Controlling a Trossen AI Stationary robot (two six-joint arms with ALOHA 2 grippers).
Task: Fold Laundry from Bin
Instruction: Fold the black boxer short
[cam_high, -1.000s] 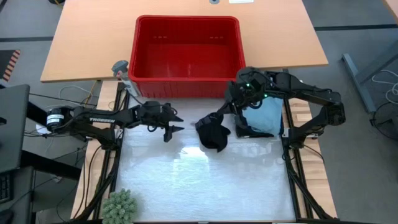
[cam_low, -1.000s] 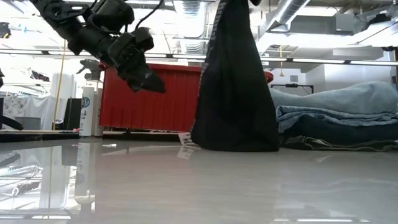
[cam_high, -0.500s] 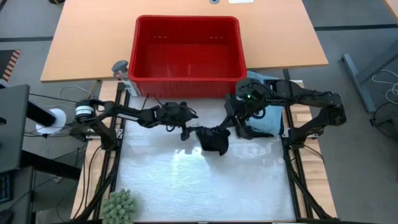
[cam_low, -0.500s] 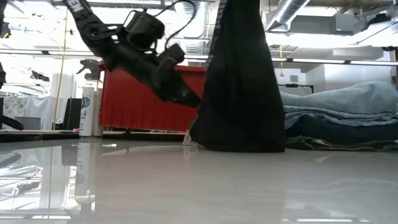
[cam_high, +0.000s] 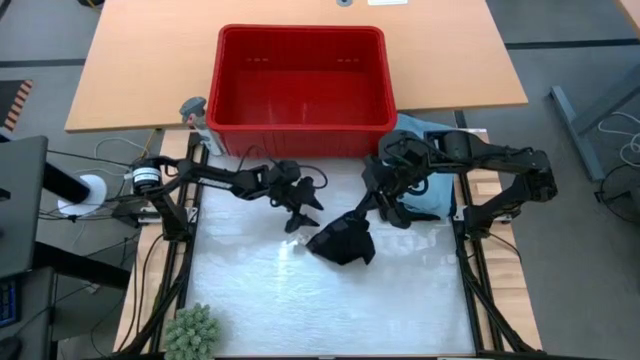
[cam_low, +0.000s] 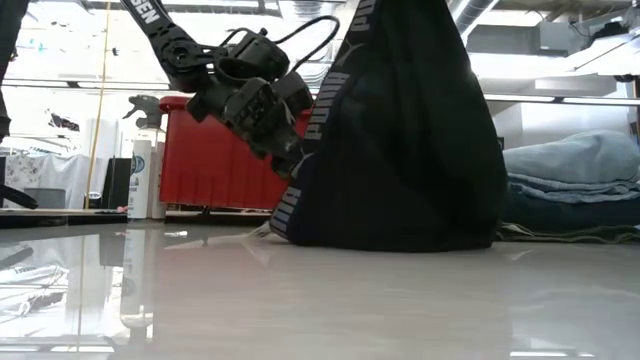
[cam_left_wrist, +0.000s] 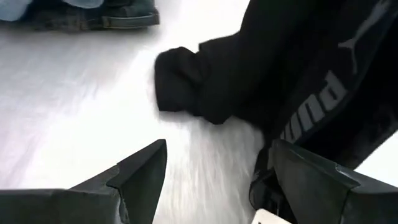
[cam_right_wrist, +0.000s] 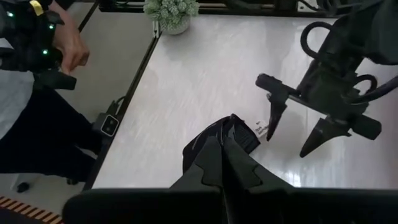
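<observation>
Reaching in low from the table's left side, my left gripper (cam_high: 303, 212) is spreading its fingers wide just beside the black garment (cam_high: 343, 241), apart from it. My right gripper (cam_high: 372, 203) is pinching that garment's top closed, arm bent over from the right, cloth hanging down onto the white table (cam_high: 330, 300). Behind it the red bin (cam_high: 301, 85) is sitting, folded laundry (cam_low: 570, 190) lying at the right.

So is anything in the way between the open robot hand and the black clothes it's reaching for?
Nothing visible is. The left gripper, fingers spread, sits right beside the black garment, which the shut right gripper holds up from the table. Only bare tabletop and the garment's white tag show between its fingers and the cloth.
</observation>
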